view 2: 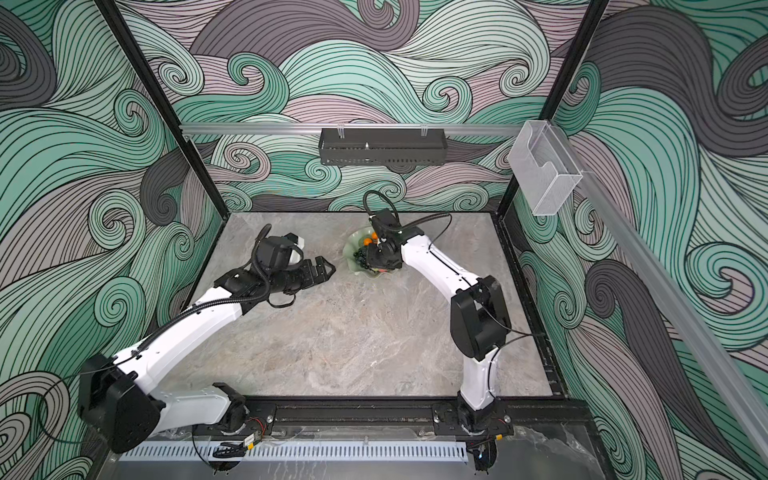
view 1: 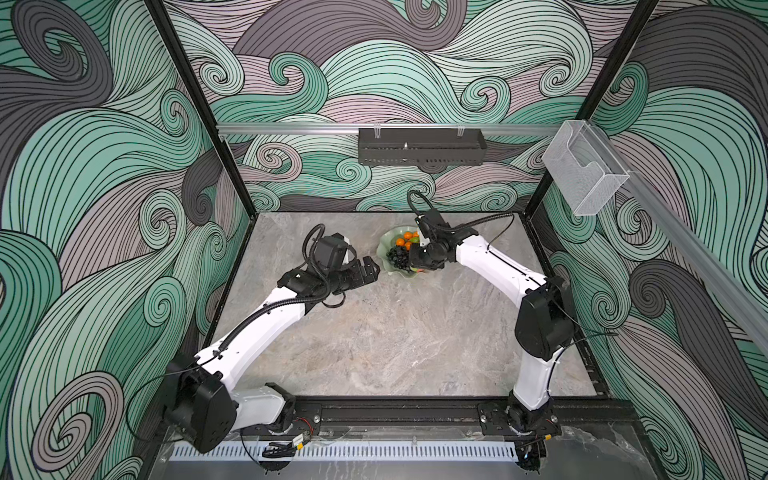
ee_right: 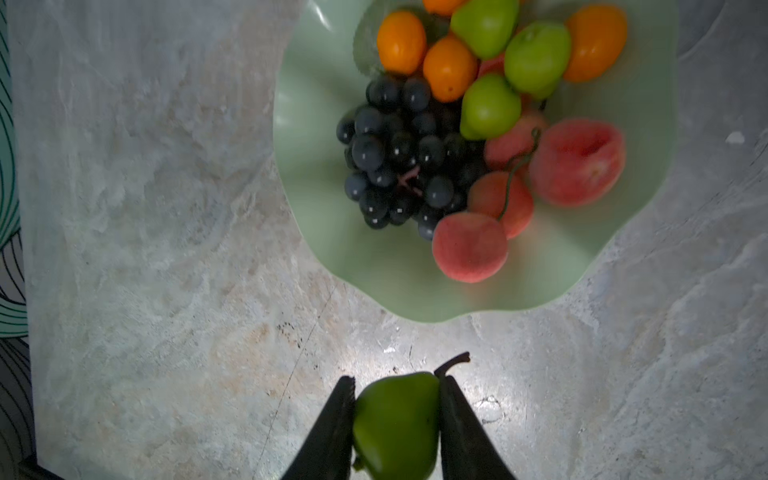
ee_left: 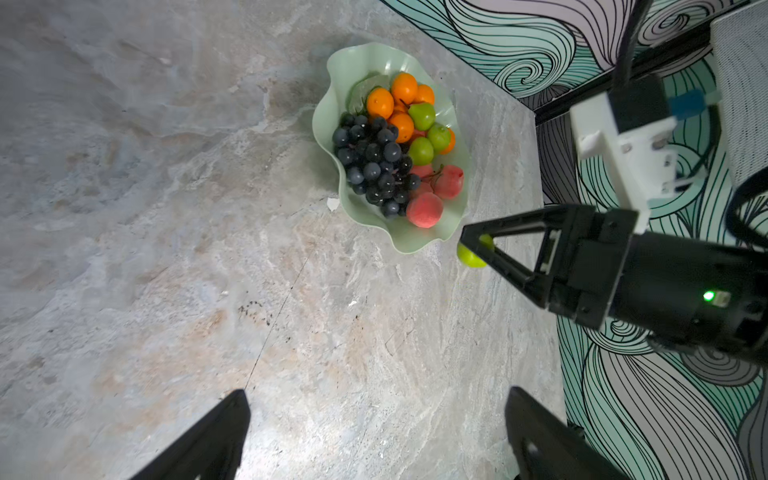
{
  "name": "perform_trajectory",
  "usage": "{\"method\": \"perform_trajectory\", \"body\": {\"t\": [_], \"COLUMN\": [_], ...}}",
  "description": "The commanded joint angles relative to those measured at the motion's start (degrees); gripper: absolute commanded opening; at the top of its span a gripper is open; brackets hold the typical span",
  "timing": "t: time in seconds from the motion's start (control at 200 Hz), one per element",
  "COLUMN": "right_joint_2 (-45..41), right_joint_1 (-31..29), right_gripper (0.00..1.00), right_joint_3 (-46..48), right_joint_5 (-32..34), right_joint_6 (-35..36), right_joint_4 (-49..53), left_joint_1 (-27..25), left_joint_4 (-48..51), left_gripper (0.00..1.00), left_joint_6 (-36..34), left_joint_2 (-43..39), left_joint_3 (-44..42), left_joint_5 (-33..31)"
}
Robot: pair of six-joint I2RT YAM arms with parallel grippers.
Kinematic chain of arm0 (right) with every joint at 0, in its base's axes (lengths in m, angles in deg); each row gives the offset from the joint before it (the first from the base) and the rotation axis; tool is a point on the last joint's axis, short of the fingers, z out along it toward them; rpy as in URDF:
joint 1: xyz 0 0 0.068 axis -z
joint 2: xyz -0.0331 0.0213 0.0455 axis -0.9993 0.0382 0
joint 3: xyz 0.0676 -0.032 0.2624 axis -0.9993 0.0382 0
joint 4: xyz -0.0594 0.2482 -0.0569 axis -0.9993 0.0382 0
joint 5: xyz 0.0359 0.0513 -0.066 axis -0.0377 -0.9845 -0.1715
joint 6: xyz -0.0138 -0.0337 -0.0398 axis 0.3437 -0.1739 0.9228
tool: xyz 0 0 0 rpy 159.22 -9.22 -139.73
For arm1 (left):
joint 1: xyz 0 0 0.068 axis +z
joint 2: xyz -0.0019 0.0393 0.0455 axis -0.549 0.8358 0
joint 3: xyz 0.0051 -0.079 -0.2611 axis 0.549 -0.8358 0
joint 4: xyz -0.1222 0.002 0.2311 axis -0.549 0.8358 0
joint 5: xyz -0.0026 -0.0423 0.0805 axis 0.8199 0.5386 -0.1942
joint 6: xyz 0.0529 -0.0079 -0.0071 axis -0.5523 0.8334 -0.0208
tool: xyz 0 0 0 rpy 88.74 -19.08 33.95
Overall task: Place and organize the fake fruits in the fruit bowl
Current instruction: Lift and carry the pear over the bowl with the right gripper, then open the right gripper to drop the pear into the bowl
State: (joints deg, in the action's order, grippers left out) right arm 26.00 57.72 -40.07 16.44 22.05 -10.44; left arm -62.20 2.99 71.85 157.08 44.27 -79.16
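1. Grey marbled desk (ee_left: 166, 208) bears a pale mint-green scalloped bowl (ee_left: 353, 66) heaped with fake fruits (ee_left: 374, 162).
2. Right fingers (ee_right: 332, 424) clamp a green plastic pear (ee_right: 395, 428) beside its rim, presumably to add it.
3. Left fingers (ee_left: 208, 440) spread apart, empty, giving room.

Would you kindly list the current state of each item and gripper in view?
fruit bowl: upright on table, holding fruit.
grape bunch: in bowl.
oranges: in bowl.
peaches: in bowl.
other pears: in bowl.
held pear: gripped, outside the bowl.
right gripper: shut on held pear.
left gripper: open, empty.
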Motion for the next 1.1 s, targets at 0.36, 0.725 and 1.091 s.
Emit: {"method": "perform_trajectory", "body": {"t": [0.36, 0.725, 1.091], "right_joint_2": [15.5, 21.8, 25.6], "right_joint_1": [3.9, 3.8, 3.8], "right_gripper": [0.32, 0.32, 0.41], "right_joint_3": [-19.5, -25.4, -29.1], "right_joint_5": [10.9, 15.6, 15.7], "right_joint_6": [8.5, 11.1, 12.0], "right_joint_4": [7.1, 9.0, 10.6], "left_joint_1": [0.3, 1.5, 2.0], "left_joint_4": [-3.3, -4.2, -3.9], "left_gripper": [0.99, 0.99, 0.99], "left_joint_6": [-3.8, -4.9, -4.9], "left_joint_2": [15.5, 20.5, 21.1], "left_joint_3": [12.9, 15.2, 15.0], "left_joint_5": [4.6, 6.9, 7.6]}}
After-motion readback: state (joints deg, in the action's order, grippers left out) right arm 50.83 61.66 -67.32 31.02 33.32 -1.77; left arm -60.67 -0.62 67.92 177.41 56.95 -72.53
